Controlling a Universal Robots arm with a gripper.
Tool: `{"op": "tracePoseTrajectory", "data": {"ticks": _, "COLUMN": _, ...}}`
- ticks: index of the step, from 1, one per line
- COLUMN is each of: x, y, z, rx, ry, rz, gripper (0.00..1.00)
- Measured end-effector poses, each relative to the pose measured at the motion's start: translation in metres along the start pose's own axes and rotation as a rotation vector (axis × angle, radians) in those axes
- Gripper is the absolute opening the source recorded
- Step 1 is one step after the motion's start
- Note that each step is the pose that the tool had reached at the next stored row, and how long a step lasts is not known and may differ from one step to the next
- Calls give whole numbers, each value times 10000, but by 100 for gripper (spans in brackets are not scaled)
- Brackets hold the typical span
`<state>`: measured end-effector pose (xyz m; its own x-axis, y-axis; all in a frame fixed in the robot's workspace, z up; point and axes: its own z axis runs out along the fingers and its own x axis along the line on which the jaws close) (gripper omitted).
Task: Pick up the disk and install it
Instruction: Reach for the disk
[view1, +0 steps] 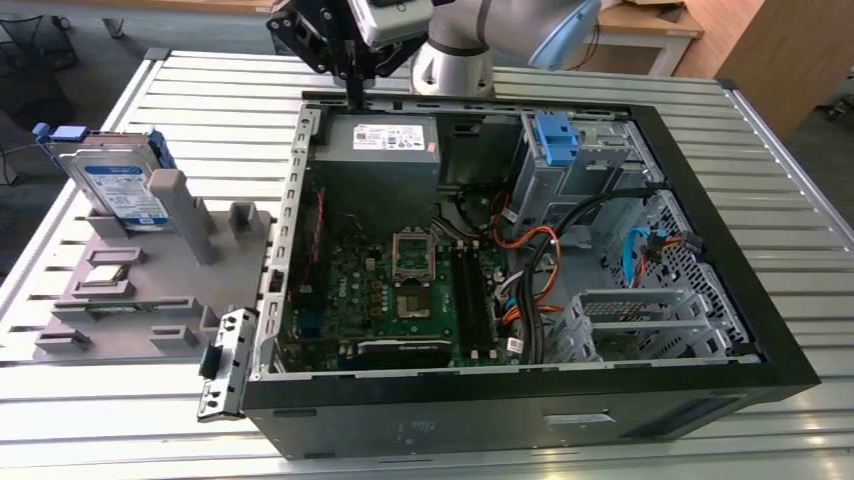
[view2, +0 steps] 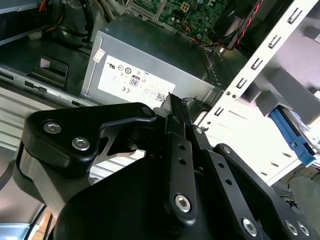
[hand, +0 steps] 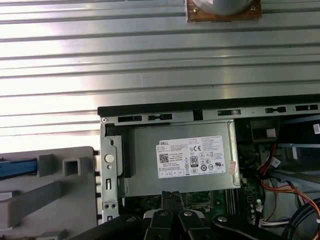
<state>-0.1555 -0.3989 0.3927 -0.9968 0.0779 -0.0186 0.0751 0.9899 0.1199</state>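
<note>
Silver-metal and flat, the rectangular disk (view1: 118, 190) with its white-and-blue label stands on edge in a blue plastic carrier frame. It is slotted into a grey moulded holder (view1: 174, 300) on the ribbed metal worktop (view1: 200, 85), to the exterior view's left of the open black computer case (view1: 534, 425). The black end effector (view1: 356, 98) hangs well apart from it, fingers pressed together on nothing, above the case's rim, near the grey power-supply box with a white sticker (view1: 380, 150).
</note>
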Motion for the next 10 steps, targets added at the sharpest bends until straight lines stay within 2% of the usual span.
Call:
{"op": "tracePoseTrajectory", "data": {"ticks": 4, "x": 42, "y": -3, "z": -1, "rx": 0, "ry": 0, "rz": 0, "gripper": 11}}
{"op": "tracePoseTrajectory", "data": {"ticks": 10, "x": 56, "y": -4, "z": -1, "rx": 0, "ry": 0, "rz": 0, "gripper": 11}}
